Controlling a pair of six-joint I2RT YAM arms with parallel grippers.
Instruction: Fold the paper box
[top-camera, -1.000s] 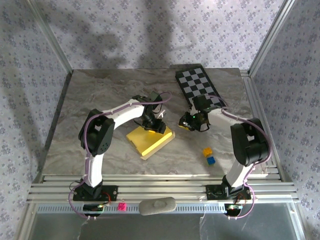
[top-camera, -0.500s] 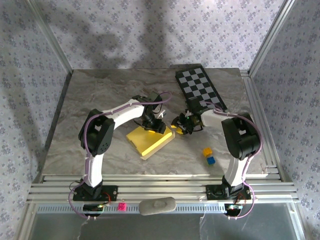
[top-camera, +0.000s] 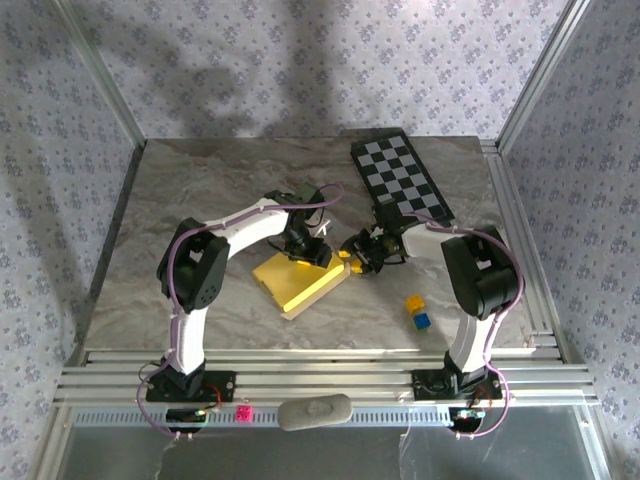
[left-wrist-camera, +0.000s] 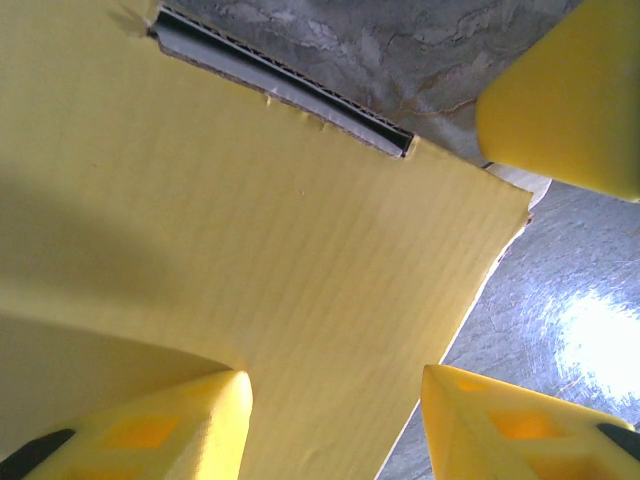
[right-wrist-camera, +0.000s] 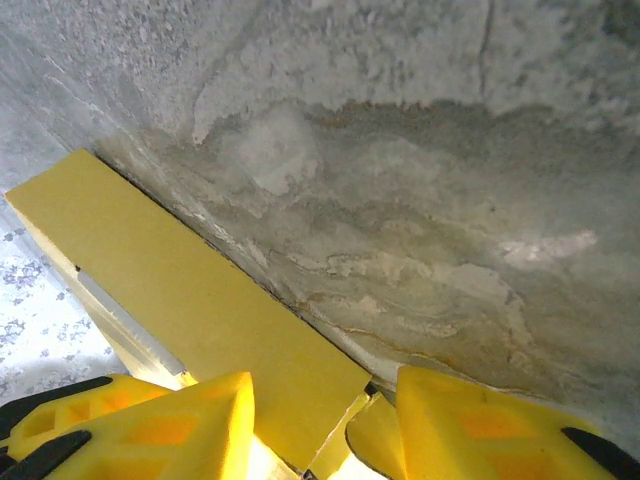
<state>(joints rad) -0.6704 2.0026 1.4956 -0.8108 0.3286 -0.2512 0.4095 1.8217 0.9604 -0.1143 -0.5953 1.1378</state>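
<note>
- The paper box (top-camera: 298, 283) sits around the middle of the surface (top-camera: 200, 200), a bit toward the near edge. It's lying low and flat, turned at an angle.
- Progress looks like it's well along. The box already reads as a flat yellow block, not an open sheet, with a paler strip showing along its near-right side.
- What's probably left is the closing bit. The left wrist view shows an open slot (left-wrist-camera: 280, 95) in the top panel with nothing tucked into it yet.
- The left hand (top-camera: 310, 252) hangs over the box's far side, fingers spread. The yellow panel runs under the gap and nothing is pinched.
- The right hand (top-camera: 352, 262) is at the box's far-right corner, fingers also apart. A narrow flap (right-wrist-camera: 200, 290) ends right at the gap between them, but it doesn't look clamped.
- Contents: the inside of the box can't be seen, so no idea if anything is in there.
- A yellow cube (top-camera: 414, 302) and a blue cube (top-camera: 421, 320) sit loose near the right edge. A chequered board (top-camera: 398, 178) lies at the far-right corner.
</note>
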